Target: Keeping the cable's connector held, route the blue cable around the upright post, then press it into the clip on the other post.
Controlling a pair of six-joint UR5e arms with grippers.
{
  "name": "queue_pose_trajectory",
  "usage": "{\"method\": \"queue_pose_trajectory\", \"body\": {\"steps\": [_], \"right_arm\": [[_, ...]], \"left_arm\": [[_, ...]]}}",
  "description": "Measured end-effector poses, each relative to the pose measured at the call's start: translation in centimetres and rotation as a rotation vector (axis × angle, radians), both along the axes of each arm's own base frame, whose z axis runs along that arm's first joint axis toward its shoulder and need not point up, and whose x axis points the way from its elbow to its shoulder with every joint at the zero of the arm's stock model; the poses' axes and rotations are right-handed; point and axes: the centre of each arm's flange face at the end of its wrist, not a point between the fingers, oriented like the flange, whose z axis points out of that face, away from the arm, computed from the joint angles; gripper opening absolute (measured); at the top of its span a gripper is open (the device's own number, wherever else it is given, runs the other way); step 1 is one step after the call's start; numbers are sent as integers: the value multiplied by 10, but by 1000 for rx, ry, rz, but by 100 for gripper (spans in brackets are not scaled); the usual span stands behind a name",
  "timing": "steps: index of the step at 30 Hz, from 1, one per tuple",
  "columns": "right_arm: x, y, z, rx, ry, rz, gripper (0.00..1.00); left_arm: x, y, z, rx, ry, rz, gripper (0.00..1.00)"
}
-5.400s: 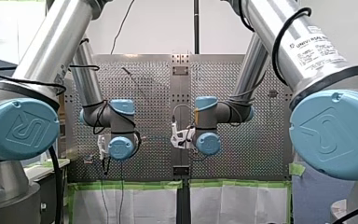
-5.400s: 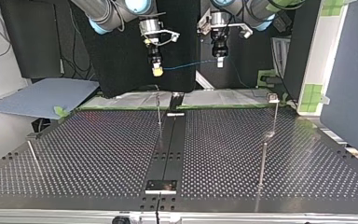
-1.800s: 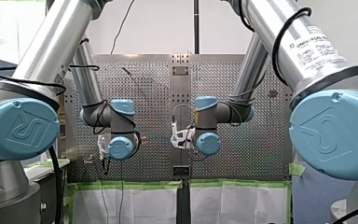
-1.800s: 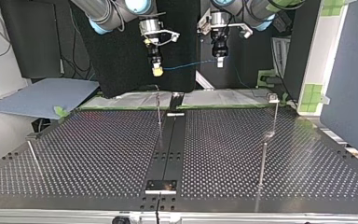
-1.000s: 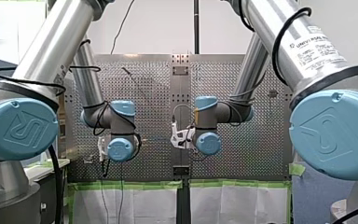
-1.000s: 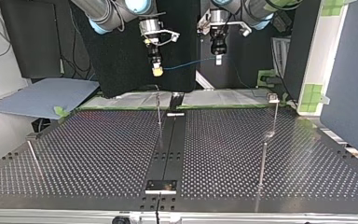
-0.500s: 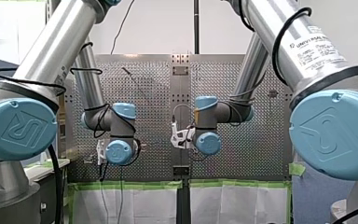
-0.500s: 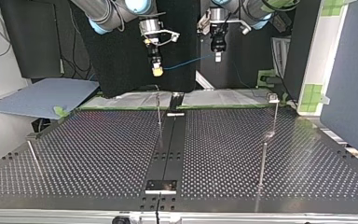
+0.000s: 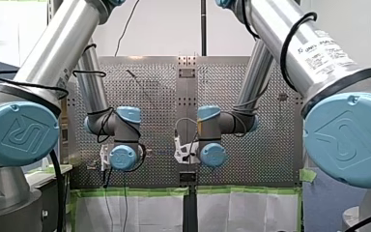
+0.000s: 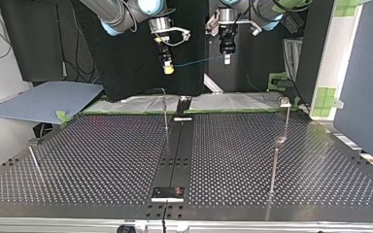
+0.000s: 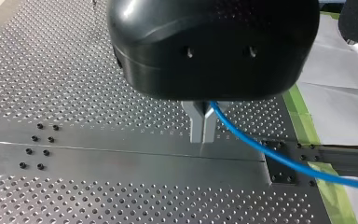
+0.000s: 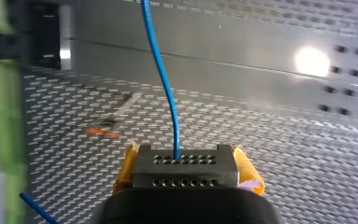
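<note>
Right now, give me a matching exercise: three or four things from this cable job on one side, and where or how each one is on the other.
1 blue cable
2 connector
3 clip post
4 left tool

A between yellow pads
B shut on the cable
C strung in mid-air
D standing bare at the top view's right

Pairs: 1-C, 2-A, 3-D, 4-B

i am facing a white wall (image 9: 164, 29) beyond my perforated table (image 10: 102, 160). green tape (image 9: 135, 191) is edging white paper (image 9: 145, 212) along its side nearest me, and a grey-blue board (image 10: 43, 99) is lying at the top view's left.
</note>
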Motion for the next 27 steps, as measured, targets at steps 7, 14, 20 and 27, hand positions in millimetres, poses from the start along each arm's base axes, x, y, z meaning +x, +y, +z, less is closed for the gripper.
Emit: {"method": "queue_pose_trajectory", "body": {"steps": [7,14,20,27], "right_arm": [[-10,10,-34,81,91,0,0],[-13,13,-39,98,111,0,0],[-18,13,-36,102,124,-17,0],[-19,16,-6,130,81,-26,0]], "left_arm": [[0,0,0,0,0,0,0],[0,0,0,0,0,0,0],[-7,-4,1,-2,10,-9,0],[-17,-17,19,-16,12,-84,0]]}}
